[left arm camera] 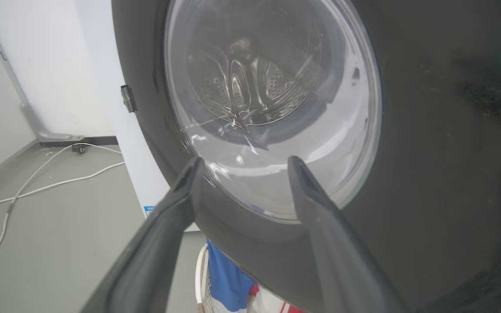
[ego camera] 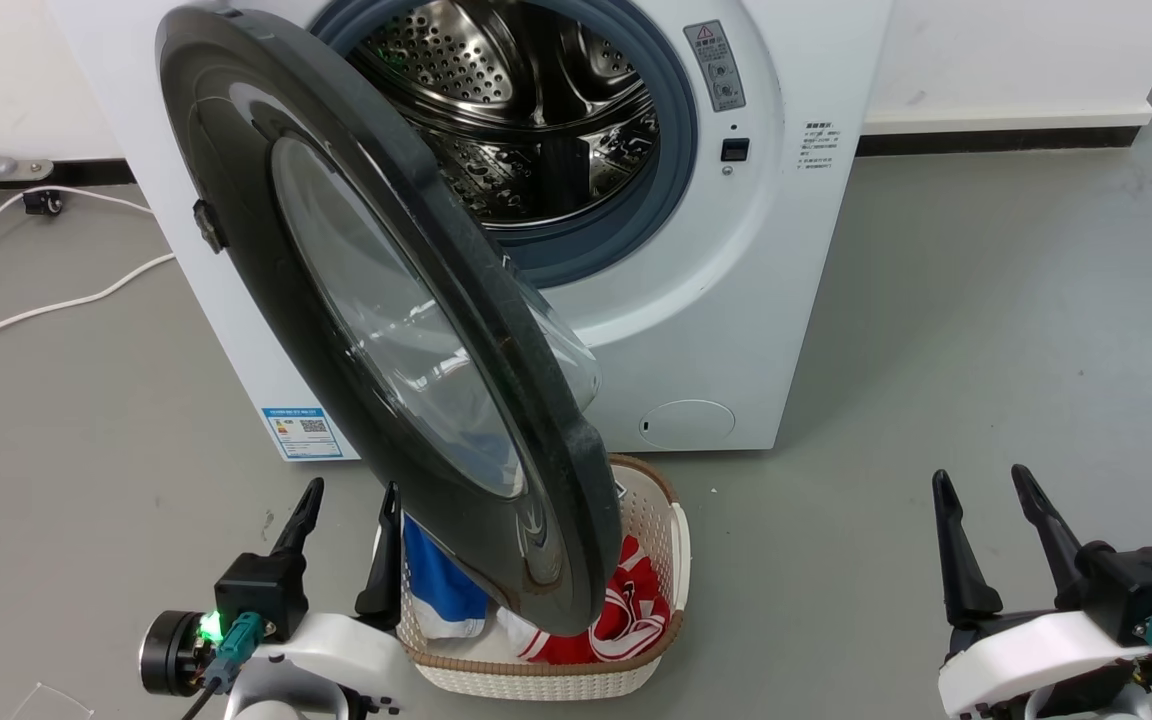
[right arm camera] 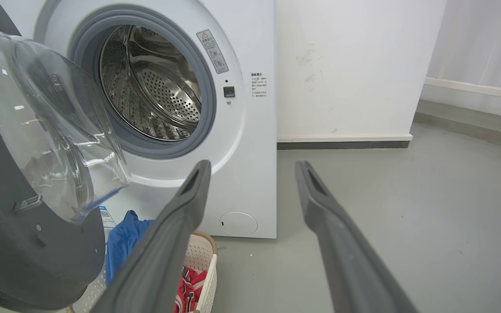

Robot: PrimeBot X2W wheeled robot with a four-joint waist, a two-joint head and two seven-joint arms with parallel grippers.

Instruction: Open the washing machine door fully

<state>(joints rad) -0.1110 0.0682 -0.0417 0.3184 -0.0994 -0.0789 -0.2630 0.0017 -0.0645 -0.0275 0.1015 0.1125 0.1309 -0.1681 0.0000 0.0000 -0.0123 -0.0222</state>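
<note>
Hanging swung out from the washing machine (ego camera: pixel 756 300), the washing machine door (ego camera: pixel 386 330) stands partly open, its black ring and bulging glass window just ahead of the left claw (ego camera: pixel 353 490). That claw's two dark fingers are spread apart and grip nothing. In the left wrist view they frame the lower part of the window; whether they touch the door cannot be told. The right claw (ego camera: pixel 980 475) sits well apart from the door, off to its right over grey floor, fingers likewise spread and empty. Just beside the left claw, under the door's lower edge, a white woven basket (ego camera: pixel 651 525) holds blue cloth (ego camera: pixel 441 590) and a red garment (ego camera: pixel 631 610). Beyond the door, the steel drum (ego camera: pixel 516 110) is exposed.
</note>
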